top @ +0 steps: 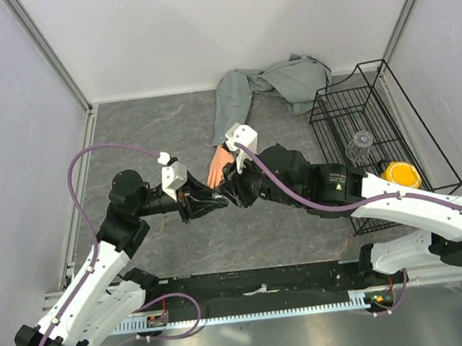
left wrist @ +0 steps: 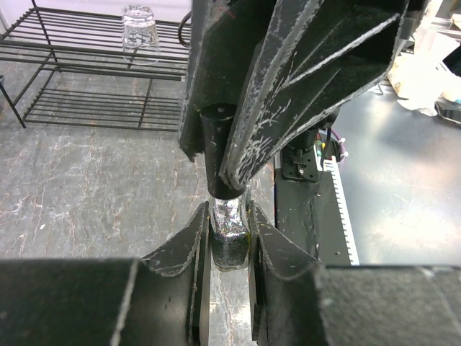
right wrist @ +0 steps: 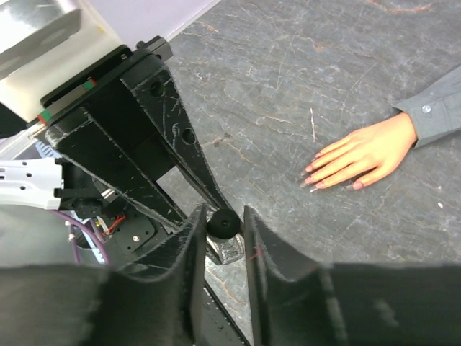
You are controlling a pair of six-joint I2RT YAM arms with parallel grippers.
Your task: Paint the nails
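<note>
The peach mannequin hand (top: pixel 215 171) lies palm down on the grey table, its grey sleeve (right wrist: pixel 436 115) running off to the back. Its pinkish nails (right wrist: pixel 315 178) show in the right wrist view, well away from both grippers. Just in front of the hand, my left gripper (top: pixel 203 203) is shut on a small shiny bottle (left wrist: pixel 229 231), held off the table. My right gripper (right wrist: pixel 223 216) meets it tip to tip, its fingers closed on the bottle's black cap (right wrist: pixel 222 225). In the left wrist view that cap (left wrist: pixel 218 148) stands above my left gripper (left wrist: pixel 228 213). No brush is visible.
A black wire rack (top: pixel 359 125) stands at the right, holding an upturned clear glass (top: pixel 361 145) and a yellow object (top: pixel 401 174). The rest of the grey shirt (top: pixel 275 80) is bunched at the back. White walls enclose the table on three sides.
</note>
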